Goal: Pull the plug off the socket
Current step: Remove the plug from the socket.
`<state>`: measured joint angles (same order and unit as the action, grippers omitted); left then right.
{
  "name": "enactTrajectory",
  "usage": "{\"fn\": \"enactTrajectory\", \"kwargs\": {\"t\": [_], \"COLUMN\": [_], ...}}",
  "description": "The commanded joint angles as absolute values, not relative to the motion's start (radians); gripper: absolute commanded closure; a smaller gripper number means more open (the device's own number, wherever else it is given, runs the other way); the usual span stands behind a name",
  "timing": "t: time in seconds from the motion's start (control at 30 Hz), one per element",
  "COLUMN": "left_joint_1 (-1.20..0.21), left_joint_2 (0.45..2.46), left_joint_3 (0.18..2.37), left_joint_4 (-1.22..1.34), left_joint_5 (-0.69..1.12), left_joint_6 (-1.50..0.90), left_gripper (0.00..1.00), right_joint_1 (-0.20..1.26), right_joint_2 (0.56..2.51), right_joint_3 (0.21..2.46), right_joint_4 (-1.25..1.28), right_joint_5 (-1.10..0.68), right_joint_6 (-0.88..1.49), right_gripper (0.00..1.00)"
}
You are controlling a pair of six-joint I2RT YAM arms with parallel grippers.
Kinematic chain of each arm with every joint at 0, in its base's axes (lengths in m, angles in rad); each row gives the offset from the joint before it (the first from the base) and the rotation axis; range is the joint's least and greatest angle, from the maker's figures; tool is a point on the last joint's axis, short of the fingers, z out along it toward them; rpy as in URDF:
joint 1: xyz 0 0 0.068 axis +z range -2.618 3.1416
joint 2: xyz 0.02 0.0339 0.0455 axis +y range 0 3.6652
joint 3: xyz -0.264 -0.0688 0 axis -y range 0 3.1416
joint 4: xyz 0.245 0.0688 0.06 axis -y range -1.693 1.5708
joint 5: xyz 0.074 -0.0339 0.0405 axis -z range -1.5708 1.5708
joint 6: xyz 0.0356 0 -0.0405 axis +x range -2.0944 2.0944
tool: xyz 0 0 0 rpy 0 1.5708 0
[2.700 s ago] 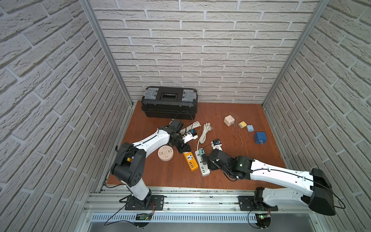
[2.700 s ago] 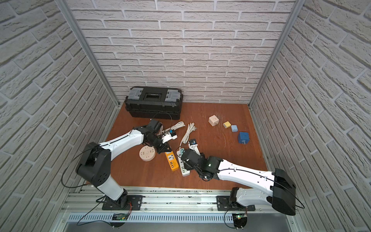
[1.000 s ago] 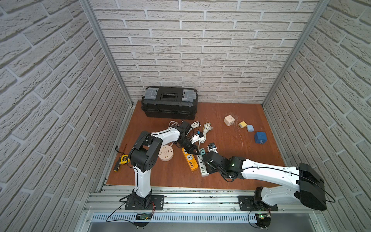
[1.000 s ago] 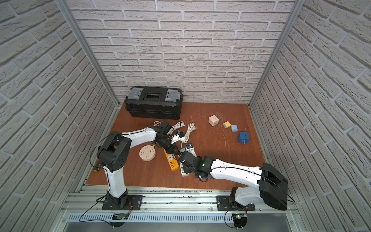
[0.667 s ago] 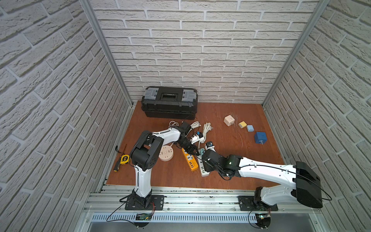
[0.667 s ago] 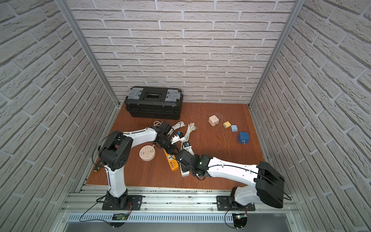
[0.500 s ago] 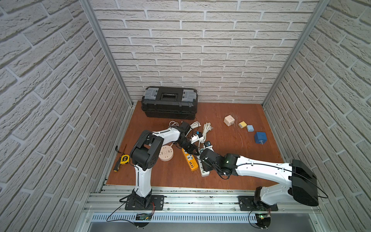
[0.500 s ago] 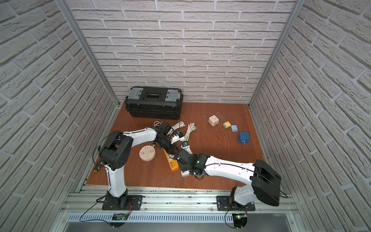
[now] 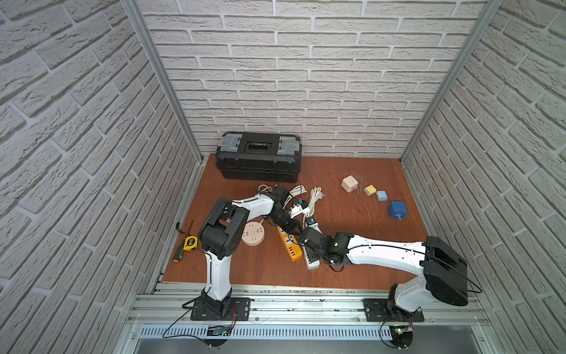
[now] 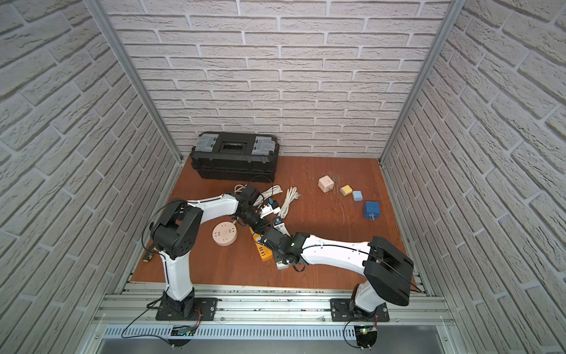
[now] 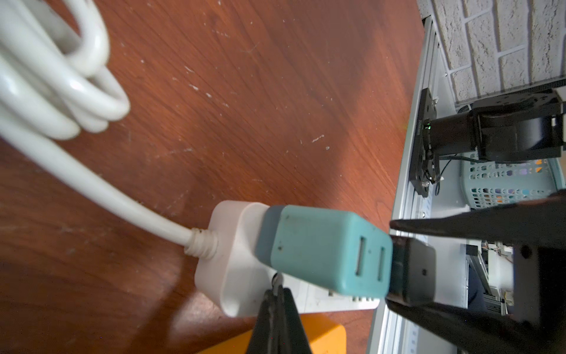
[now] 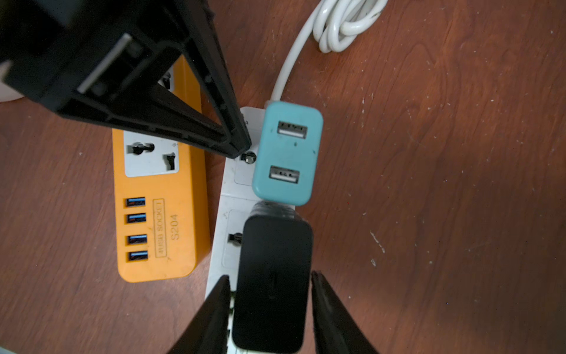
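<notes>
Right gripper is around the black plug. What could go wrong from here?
The right gripper flanks the black plug only partway along it; it may slip when pulling.
The shut left gripper holds down the white strip with just its tip; the strip may lift or pivot.
The teal charger beside the plug may get bumped.

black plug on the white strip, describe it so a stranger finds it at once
On the wooden tabletop, a white power strip lies beside an orange strip. Two plugs sit in it; this is the plain black plug, not the teal charger with two USB ports.
</notes>
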<state>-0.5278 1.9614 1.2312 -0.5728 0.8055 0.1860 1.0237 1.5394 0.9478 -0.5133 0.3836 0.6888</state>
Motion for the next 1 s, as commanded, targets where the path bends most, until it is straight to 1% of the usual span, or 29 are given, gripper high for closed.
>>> {"fn": "enactTrajectory", "kwargs": {"t": [0.0, 0.23, 0.33, 0.5, 0.7, 0.97], "left_joint_1": [-0.518, -0.520, -0.522, -0.536, -0.555, -0.553], "left_joint_2": [2.009, 2.027, 2.037, 2.033, 2.041, 2.068], "left_joint_3": [1.203, 1.212, 1.220, 1.230, 1.240, 1.248], "left_joint_4": [-0.563, -0.570, -0.580, -0.604, -0.635, -0.620], "left_joint_5": [0.715, 0.692, 0.694, 0.707, 0.694, 0.623], "left_joint_6": [0.187, 0.179, 0.179, 0.200, 0.211, 0.178], "left_gripper": [1.00, 1.00, 1.00, 1.00, 1.00, 1.00], "right_joint_1": [1.019, 1.027, 1.040, 1.059, 1.060, 1.068], "right_joint_2": [1.548, 1.551, 1.565, 1.600, 1.582, 1.573], "right_joint_3": [0.973, 0.984, 1.001, 1.035, 1.017, 1.024], "right_joint_4": [-0.491, -0.491, -0.500, -0.523, -0.495, -0.519], "right_joint_5": [0.394, 0.400, 0.406, 0.434, 0.440, 0.469], "right_joint_6": [0.689, 0.716, 0.719, 0.729, 0.750, 0.727], "right_gripper": [0.64, 0.91, 0.97, 0.97, 0.97, 0.97]}}
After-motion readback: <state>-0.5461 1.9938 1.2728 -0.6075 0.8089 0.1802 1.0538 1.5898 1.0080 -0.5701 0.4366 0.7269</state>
